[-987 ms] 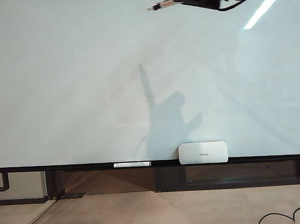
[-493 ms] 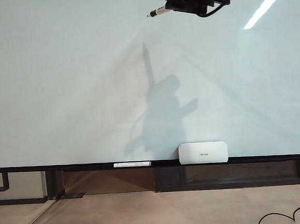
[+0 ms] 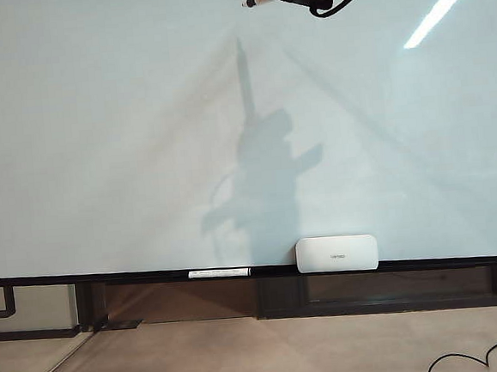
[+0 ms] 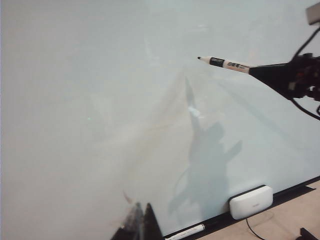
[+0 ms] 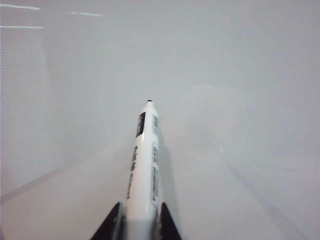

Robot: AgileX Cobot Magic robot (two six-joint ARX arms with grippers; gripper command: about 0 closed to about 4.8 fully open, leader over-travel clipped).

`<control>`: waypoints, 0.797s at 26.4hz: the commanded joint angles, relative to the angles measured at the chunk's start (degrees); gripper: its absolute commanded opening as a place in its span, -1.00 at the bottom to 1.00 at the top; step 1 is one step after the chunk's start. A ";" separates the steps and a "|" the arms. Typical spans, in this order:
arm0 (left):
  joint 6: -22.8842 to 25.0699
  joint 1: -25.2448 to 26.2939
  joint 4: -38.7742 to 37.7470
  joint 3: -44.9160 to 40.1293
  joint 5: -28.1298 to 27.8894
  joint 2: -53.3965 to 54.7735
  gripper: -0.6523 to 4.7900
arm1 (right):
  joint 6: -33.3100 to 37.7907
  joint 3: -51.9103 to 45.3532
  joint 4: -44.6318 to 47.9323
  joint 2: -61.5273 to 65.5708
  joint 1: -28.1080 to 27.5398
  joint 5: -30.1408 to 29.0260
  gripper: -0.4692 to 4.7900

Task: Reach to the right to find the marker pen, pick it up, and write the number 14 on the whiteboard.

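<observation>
My right tool (image 5: 140,220) was clenched on the marker pen (image 5: 143,165) near the whiteboard's (image 3: 99,146) top edge, nib clear of the surface, while my left tool (image 4: 140,225) sat at about the same height, its state I couldn't tell.
</observation>
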 commanded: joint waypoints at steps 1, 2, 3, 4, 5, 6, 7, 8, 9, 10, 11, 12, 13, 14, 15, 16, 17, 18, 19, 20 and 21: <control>-1.73 -0.02 0.70 0.28 1.81 0.09 -0.78 | -0.35 0.37 1.40 0.33 0.09 0.50 -0.83; -2.32 -0.02 0.72 0.28 1.84 0.11 -0.78 | -0.61 0.79 1.03 0.59 0.09 0.61 -0.83; -2.84 -0.02 0.72 0.28 2.80 0.11 -0.78 | -1.07 1.09 0.98 0.92 0.09 0.63 -0.83; -3.02 -0.02 0.72 0.28 4.07 0.13 -0.78 | -1.18 1.84 0.92 1.51 0.09 0.63 -0.83; -3.19 -0.02 0.72 0.28 5.07 0.15 -0.78 | -1.20 2.47 0.59 1.86 0.09 0.59 -0.83; -3.52 0.00 0.74 0.28 5.60 0.15 -0.78 | -1.20 3.28 0.26 2.32 0.09 0.63 -0.83; -3.58 0.00 0.74 0.28 5.70 0.15 -0.78 | -1.18 4.04 0.07 2.80 0.09 0.61 -0.83; -3.58 -0.02 0.74 0.28 6.08 0.15 -0.78 | -1.18 4.74 -0.39 3.10 0.09 0.66 -0.83; -3.61 -0.02 0.81 0.28 7.37 0.15 -0.78 | -1.18 5.53 -0.79 3.39 0.09 0.66 -0.83; -3.63 0.00 1.07 0.28 8.46 0.15 -0.78 | -1.20 5.86 -1.16 3.41 0.09 0.83 -0.83; -3.65 0.00 1.22 0.28 9.27 0.15 -0.78 | -1.20 5.92 -1.16 3.39 0.09 1.27 -0.83; -3.74 -0.02 1.57 0.28 9.16 0.15 -0.78 | -1.20 5.92 -0.98 3.39 0.09 1.68 -0.83; -3.82 0.00 1.81 0.28 9.05 0.15 -0.78 | -1.20 5.92 -0.98 3.39 0.09 1.66 -0.83; -3.85 0.00 2.01 0.28 9.05 0.15 -0.78 | -1.18 5.92 -1.05 3.39 0.09 1.66 -0.83; -4.04 0.00 2.14 0.28 9.05 0.15 -0.78 | -1.18 5.92 -1.29 3.39 0.09 1.66 -0.83; -4.07 0.00 2.14 0.28 9.09 0.15 -0.78 | -1.20 5.92 -1.55 3.39 0.09 1.66 -0.83; -4.07 -0.02 2.03 0.28 9.07 0.15 -0.78 | -1.25 5.92 -1.70 3.39 0.09 1.66 -0.83; -4.04 0.00 1.73 0.28 9.05 0.20 -0.78 | -1.38 5.92 -1.75 3.39 0.09 1.66 -0.83; -4.04 0.00 1.53 0.28 9.05 0.20 -0.78 | -1.38 5.92 -1.75 3.39 0.09 1.66 -0.83; -4.02 0.00 1.27 0.28 9.05 0.20 -0.78 | -1.38 5.92 -1.73 3.39 0.09 1.64 -0.83; -4.02 0.00 1.11 0.28 9.05 0.20 -0.78 | -1.38 5.92 -1.70 3.39 0.09 1.66 -0.83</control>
